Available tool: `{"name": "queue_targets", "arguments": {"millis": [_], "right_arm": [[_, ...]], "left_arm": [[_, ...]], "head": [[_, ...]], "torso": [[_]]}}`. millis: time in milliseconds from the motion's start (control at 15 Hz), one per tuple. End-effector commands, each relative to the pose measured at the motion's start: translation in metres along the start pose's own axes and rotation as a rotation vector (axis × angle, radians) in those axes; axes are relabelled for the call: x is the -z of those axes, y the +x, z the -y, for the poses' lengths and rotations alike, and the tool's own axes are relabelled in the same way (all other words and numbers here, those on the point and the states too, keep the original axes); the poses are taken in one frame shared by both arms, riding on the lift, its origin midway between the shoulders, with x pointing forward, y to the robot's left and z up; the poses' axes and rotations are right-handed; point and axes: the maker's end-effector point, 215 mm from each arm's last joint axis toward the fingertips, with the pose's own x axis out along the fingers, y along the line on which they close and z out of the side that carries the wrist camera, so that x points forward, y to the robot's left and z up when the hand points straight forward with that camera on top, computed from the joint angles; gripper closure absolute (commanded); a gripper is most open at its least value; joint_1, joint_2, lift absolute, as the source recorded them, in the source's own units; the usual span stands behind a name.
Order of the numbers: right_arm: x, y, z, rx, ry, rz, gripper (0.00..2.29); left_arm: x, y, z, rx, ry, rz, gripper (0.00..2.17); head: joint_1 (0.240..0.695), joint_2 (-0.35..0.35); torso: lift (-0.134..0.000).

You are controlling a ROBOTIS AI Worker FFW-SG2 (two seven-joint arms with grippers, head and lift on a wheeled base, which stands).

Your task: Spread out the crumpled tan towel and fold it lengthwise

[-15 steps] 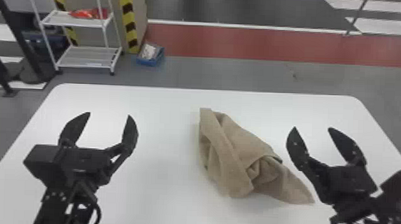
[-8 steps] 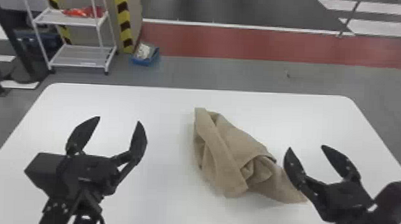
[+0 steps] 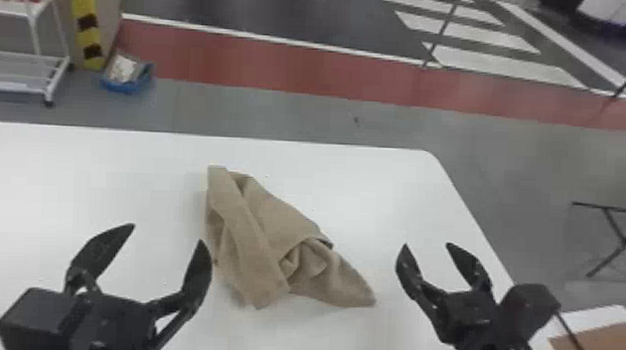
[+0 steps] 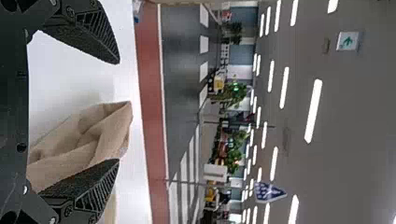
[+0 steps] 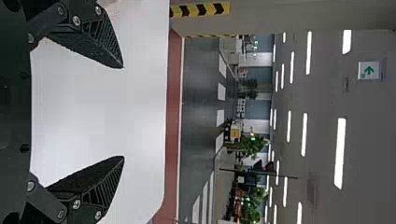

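Not begun, judging by the lie of it — yet to spread the crumpled tan towel (image 3: 262, 240), then to fold it lengthwise. Lies bunched on the bench (image 3: 103, 169), between left hand (image 3: 167, 233) and right hand (image 3: 426, 244), each wide open and empty. In head view, can trace the whole heap — down to its tapering corner; in left wrist view, can see its raised creases side-on; in right wrist view, can spot a green arrow sign (image 5: 369, 70).

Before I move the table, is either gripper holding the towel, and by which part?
Nothing is held; the towel lies between the open grippers.
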Motion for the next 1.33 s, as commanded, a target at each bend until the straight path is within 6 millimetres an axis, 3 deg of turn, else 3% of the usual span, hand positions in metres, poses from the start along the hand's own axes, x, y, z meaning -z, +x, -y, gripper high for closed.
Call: {"name": "queue_targets", "arguments": {"millis": [0,133,400,600,733,1000,1267], "right_arm": [[0.008,-0.008,0.037,0.075,0.011,-0.024,0.22],[0.008,-0.011,0.057,0.12,0.026,-0.023,0.22],[0.017,-0.014,0.065,0.155,0.031,-0.038,0.22],[0.022,-0.014,0.064,0.157,0.04,-0.045,0.22],[0.024,-0.013,0.061,0.154,0.046,-0.044,0.22],[0.024,-0.015,0.061,0.154,0.058,-0.032,0.22],[0.023,-0.018,0.064,0.159,0.058,-0.02,0.22]], "left_arm": [[0.029,-0.007,0.037,0.066,0.027,-0.108,0.15],[0.026,-0.012,0.063,0.093,0.054,-0.095,0.15],[0.012,-0.023,0.111,0.148,0.081,-0.037,0.15],[0.021,-0.029,0.158,0.196,0.109,-0.033,0.15],[0.052,-0.021,0.189,0.224,0.188,-0.097,0.16],[0.092,0.002,0.203,0.211,0.271,-0.185,0.17],[0.099,0.023,0.18,0.124,0.325,-0.17,0.2]], "head": [[0.695,-0.35],[0.695,-0.35],[0.695,-0.35],[0.695,-0.35],[0.695,-0.35],[0.695,-0.35],[0.695,-0.35]], "torso": [[-0.124],[-0.124],[-0.124],[-0.124],[-0.124],[-0.124],[-0.124]]}}
